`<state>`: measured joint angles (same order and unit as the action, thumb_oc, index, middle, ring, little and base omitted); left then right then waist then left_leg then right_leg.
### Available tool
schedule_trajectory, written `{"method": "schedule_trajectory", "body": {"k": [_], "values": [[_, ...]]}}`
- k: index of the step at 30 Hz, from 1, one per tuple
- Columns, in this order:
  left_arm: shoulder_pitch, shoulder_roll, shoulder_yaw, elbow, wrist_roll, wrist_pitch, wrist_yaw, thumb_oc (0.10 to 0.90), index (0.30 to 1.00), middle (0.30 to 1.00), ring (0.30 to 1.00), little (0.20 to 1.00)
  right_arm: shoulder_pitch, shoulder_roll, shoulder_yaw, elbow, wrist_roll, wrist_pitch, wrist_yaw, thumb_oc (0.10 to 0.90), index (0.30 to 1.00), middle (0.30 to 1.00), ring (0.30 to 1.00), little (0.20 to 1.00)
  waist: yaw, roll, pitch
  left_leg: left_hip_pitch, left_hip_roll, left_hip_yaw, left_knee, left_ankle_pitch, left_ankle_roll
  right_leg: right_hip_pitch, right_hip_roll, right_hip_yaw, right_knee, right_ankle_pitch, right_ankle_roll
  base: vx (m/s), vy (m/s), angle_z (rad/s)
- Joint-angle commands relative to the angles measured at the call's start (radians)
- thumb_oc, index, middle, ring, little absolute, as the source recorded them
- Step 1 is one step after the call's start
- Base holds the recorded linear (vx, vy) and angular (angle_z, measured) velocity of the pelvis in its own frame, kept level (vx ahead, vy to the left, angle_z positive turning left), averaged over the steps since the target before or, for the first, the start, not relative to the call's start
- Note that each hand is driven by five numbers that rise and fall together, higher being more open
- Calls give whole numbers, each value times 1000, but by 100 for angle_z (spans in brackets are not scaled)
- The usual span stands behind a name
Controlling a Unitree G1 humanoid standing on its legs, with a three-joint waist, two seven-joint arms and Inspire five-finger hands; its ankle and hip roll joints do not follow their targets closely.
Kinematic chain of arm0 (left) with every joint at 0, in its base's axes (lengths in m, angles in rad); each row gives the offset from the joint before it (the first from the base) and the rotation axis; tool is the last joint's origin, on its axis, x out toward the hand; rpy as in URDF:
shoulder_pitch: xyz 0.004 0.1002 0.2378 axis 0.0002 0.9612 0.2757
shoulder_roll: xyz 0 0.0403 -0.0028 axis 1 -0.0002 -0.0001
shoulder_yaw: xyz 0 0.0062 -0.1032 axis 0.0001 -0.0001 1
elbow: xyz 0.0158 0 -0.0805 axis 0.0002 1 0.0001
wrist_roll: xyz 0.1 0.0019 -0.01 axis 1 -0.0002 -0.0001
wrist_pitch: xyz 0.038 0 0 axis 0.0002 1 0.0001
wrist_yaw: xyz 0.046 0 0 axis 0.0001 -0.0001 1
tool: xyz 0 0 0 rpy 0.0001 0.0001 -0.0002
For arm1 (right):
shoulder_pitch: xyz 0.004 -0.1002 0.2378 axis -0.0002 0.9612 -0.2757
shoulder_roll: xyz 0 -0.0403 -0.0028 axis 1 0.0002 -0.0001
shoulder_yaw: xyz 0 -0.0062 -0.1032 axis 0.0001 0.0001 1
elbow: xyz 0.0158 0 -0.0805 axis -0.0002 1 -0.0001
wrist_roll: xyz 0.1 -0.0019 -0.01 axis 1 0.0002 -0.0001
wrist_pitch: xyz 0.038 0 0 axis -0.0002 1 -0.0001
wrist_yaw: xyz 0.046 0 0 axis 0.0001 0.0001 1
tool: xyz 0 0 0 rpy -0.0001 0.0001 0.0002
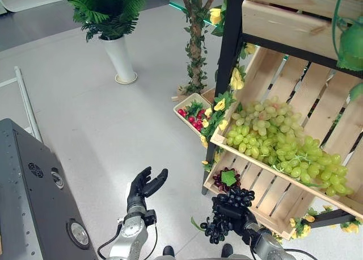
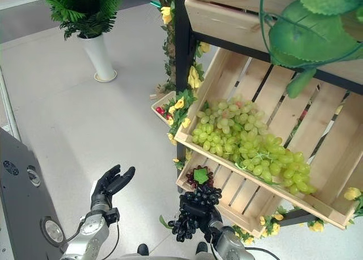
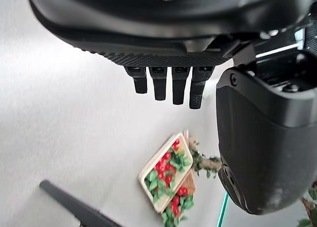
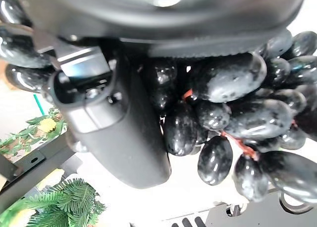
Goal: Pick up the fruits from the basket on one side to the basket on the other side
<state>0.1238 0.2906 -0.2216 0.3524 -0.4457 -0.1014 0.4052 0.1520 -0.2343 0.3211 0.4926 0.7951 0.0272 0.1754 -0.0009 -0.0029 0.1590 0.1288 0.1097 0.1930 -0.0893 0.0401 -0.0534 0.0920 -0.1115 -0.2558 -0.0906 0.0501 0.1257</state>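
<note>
Black grapes (image 1: 227,214), 1 glossy bunch of oval berries on a reddish stem, sit clamped in my right hand (image 4: 114,123), thumb curled round them, just off the front edge of the lower wooden crate (image 1: 272,200). My left hand (image 1: 142,186) hangs over the floor (image 1: 113,129), fingers straight, holding nothing.

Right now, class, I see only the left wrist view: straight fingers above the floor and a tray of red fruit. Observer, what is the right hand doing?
Observer: The right hand is curled round a bunch of black grapes.
Operator: Where is it?
Observer: In front of the lower crate, where one dark bunch lies.
Operator: Anything above that?
Observer: The upper crate holds green grapes.
</note>
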Motion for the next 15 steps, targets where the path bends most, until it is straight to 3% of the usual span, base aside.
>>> {"method": "schedule_trajectory", "body": {"k": [1, 2, 3, 5, 7, 9, 10, 12, 15], "values": [[-54, 53, 36, -57, 10, -141, 40, 800, 900, 900, 900, 900, -66, 35, -24, -130, 57, -130, 19, 400, 300, 300, 300, 300, -11, -1, 9, -54, -60, -39, 87, -67, 58, -14, 10, 4, 107, -83, -94, -29, -163, -3], [-53, 49, 37, -55, 7, -145, 42, 800, 900, 900, 900, 900, -68, 33, -25, -131, 58, -130, 17, 400, 300, 300, 300, 300, -13, -4, 13, -68, -58, -36, 121, -76, 56, -21, 10, 7, 115, -85, -99, -50, -173, -3], [-49, 43, 37, -51, -6, -152, 40, 800, 900, 900, 900, 900, -68, 24, -28, -133, 52, -126, 10, 400, 300, 300, 300, 300, -17, -12, 29, -118, -49, -23, 240, -101, 48, -28, 7, 12, 126, -88, -116, -55, -151, -3], [-36, 29, 34, -56, -16, -155, 15, 800, 900, 900, 900, 900, -63, 4, -33, -130, 40, -127, 0, 400, 300, 300, 300, 300, -15, -8, 62, -242, -35, -72, 420, -20, 17, -24, 21, 31, 135, -87, -146, -47, -100, -4], [-19, 20, 26, -79, -6, -155, 16, 800, 900, 900, 900, 900, -69, -10, -37, -115, 25, -134, 11, 400, 300, 300, 300, 300, -8, 2, 78, -257, -64, -118, 387, -2, 18, -22, 27, 65, 140, -86, -144, 19, 72, -17], [-14, 9, 14, -95, -2, -165, 24, 800, 900, 900, 900, 900, -89, -15, -36, -106, 16, -139, 7, 400, 300, 300, 300, 300, 1, 15, 84, -242, -78, -155, 270, 23, 17, -24, 31, 86, 155, -96, -134, 26, 121, -51], [-28, 24, 2, -100, 8, -170, 21, 800, 900, 900, 900, 900, -114, -16, -36, -95, 0, -156, 11, 400, 300, 300, 300, 300, 1, 20, 87, -223, -69, -144, 190, -4, 30, -32, 29, 77, 189, -128, -137, 21, 84, -57], [-60, 35, 0, -84, -35, -156, -5, 800, 900, 900, 900, 900, -124, -20, -38, -88, -10, -163, -32, 400, 300, 300, 300, 300, -5, 18, 87, -229, -75, -145, 226, -42, 35, -48, 16, 72, 218, -140, -133, 46, 106, -72], [-72, 57, 7, -107, 31, -175, -1, 800, 900, 900, 900, 900, -104, -24, -54, -88, 20, -195, -36, 400, 300, 300, 300, 300, -16, 21, 86, -194, -66, -125, 202, -50, 37, -55, 6, 58, 225, -140, -129, 70, 81, -59]]}}
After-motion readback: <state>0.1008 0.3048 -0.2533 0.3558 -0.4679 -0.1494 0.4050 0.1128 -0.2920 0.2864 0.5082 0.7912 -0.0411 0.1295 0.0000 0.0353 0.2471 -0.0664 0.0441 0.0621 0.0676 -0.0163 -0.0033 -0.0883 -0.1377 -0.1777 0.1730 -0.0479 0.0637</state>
